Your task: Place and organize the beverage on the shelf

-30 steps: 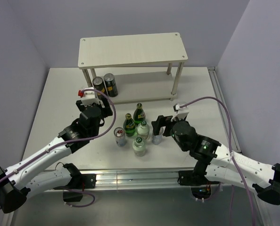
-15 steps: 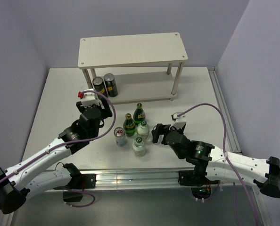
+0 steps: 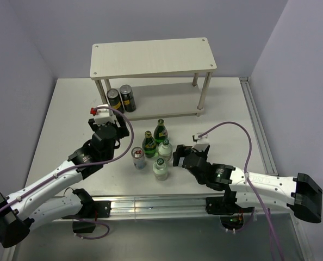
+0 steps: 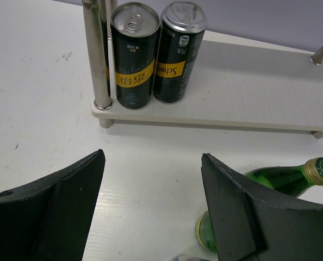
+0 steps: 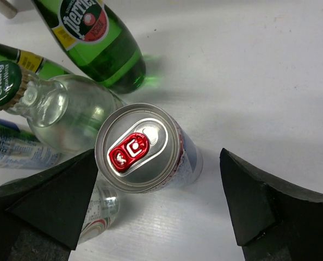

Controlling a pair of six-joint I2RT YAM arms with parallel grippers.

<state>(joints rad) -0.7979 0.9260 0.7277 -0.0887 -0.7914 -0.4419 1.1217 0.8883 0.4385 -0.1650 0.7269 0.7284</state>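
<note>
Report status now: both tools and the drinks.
Left tool open, empty, facing shelf. Right tool open, straddling silver can, no contact. Clear bottle close beside can.

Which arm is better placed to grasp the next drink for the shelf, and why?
Right. The right gripper, open, straddles a silver can from above. The left gripper, also open, has only bare table between its jaws and faces the shelf.

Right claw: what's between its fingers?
A silver can with a red tab stands upright between the fingers of the open right claw; the right wrist view shows it.
</note>
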